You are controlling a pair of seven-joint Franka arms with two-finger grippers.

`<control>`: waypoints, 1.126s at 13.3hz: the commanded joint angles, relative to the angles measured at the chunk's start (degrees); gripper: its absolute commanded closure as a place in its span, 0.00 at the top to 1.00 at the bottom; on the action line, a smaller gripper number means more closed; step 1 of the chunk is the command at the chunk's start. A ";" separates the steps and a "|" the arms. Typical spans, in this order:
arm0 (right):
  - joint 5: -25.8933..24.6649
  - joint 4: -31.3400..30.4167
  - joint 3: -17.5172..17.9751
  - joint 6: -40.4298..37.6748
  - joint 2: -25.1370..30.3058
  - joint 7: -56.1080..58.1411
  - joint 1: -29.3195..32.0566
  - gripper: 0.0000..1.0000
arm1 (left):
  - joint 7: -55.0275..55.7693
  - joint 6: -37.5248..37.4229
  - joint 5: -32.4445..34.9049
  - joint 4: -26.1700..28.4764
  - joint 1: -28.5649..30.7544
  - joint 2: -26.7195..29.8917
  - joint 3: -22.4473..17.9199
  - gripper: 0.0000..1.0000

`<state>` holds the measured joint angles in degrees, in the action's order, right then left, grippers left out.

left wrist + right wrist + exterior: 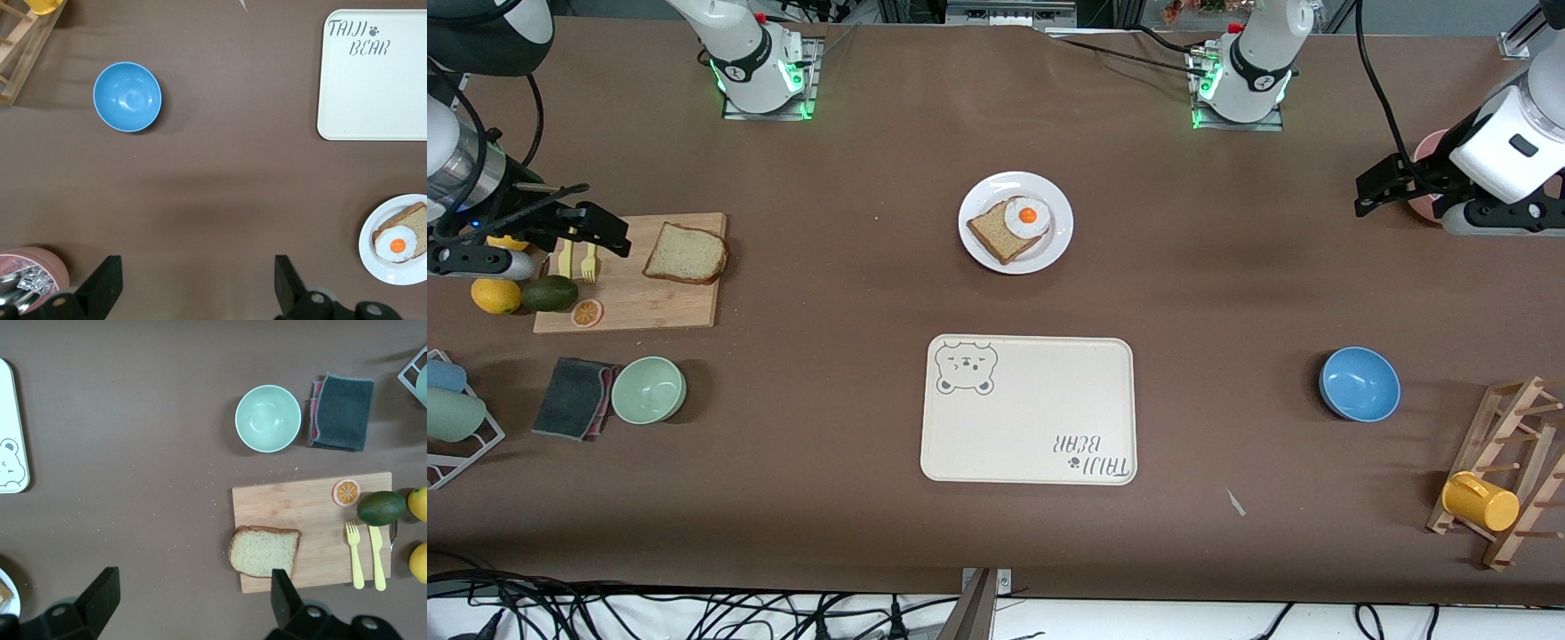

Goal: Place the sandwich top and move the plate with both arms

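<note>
Fingers of both grippers stand apart, holding nothing: the right gripper (600, 233) hovers over the wooden cutting board (631, 307), just beside the squarish, porous sandwich top (685, 253); the left gripper (1383, 187) waits over the brown bench (1227, 284) near a pink container (30, 267). The round white plate (983, 244) with egg-topped bread (1009, 227) sits mid-bench, farther from the front camera than the cream tray (1032, 427).

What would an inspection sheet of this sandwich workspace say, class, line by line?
Surface: brown table, a few crumbs.
Job's things: sandwich top on cutting board; plate holds egg-topped slice.
Clutter: bear-print tray, blue bowl, green bowl, cloth, fruit, cutlery, mug rack.
Grippers: left gripper open, over its table end; right gripper open over the board.
Cables: along the table's front edge.
Surroundings: lab equipment past the far edge, floor past the front edge.
</note>
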<state>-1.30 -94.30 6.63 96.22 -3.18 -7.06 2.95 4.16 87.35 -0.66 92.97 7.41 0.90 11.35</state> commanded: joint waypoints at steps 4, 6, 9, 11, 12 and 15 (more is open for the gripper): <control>-0.11 -3.08 -0.48 0.29 2.74 -0.50 -0.23 1.00 | 0.33 -1.05 -1.27 -1.12 0.15 -0.20 0.16 1.00; -0.11 -3.08 -0.48 0.20 2.74 -0.50 -0.23 1.00 | 0.33 -1.05 -1.19 -1.12 0.15 -0.20 0.16 1.00; -0.63 -2.99 -0.57 -0.06 2.39 -0.67 -0.23 1.00 | 0.33 -1.05 -1.19 -1.12 0.06 -0.20 0.16 1.00; -0.72 -2.99 -0.48 -0.06 2.39 -0.85 -0.23 1.00 | 0.33 -1.13 -1.19 -1.12 0.15 -0.20 0.16 1.00; -0.72 -2.99 -0.48 -0.06 2.39 -0.93 -0.23 1.00 | 0.33 -1.05 -1.19 -1.12 0.07 -0.20 0.16 1.00; -0.81 -2.99 -0.48 -0.06 2.39 -1.02 -0.23 1.00 | 0.33 -1.05 -1.27 -1.12 0.15 -0.20 0.16 1.00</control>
<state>-1.31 -96.10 6.33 96.17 -2.15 -7.08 2.95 4.16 87.35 -0.66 92.97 7.39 0.90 11.36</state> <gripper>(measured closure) 0.000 0.000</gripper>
